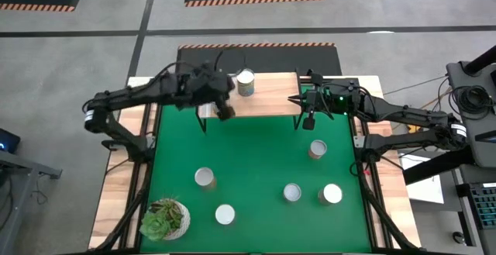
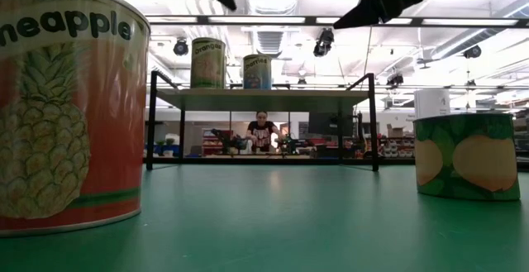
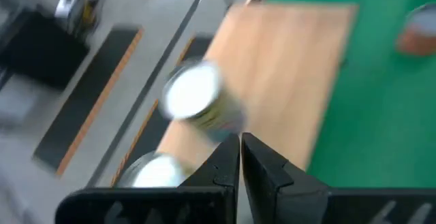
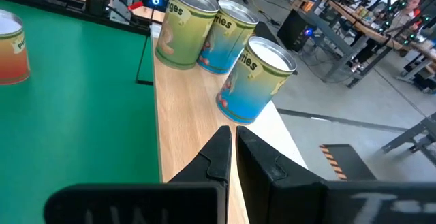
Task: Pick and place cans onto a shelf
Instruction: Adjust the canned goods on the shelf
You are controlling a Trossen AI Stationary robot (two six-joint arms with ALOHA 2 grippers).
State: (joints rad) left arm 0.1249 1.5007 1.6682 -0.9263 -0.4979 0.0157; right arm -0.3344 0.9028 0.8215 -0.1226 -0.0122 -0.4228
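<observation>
Cans are split between the shelf [image 1: 267,94] and the green desk [image 1: 256,154]. Going left to right in the high view: the left gripper [image 1: 225,111] hangs over the shelf's left part, its jaws pressed together with nothing between them; its arm covers whatever stands below it. Just beside it, one can [image 1: 246,82] shows plainly on the wooden board. The right wrist view shows three cans standing upright in a close cluster on the shelf: a yellow-green one [image 4: 184,26], a blue one behind it [image 4: 228,30], and a nearer blue one [image 4: 255,81].

Lower on the desk, a potted succulent [image 1: 164,218] sits at the near left corner. Five cans stand upright and apart on the green mat: one [image 1: 204,178] left of centre, one [image 1: 225,214] nearer the front, one [image 1: 291,192], one [image 1: 317,149] closer to the shelf, and one [image 1: 331,194] farthest right.

The right gripper [image 1: 308,118] hovers at the shelf's right end, jaws closed on nothing.
</observation>
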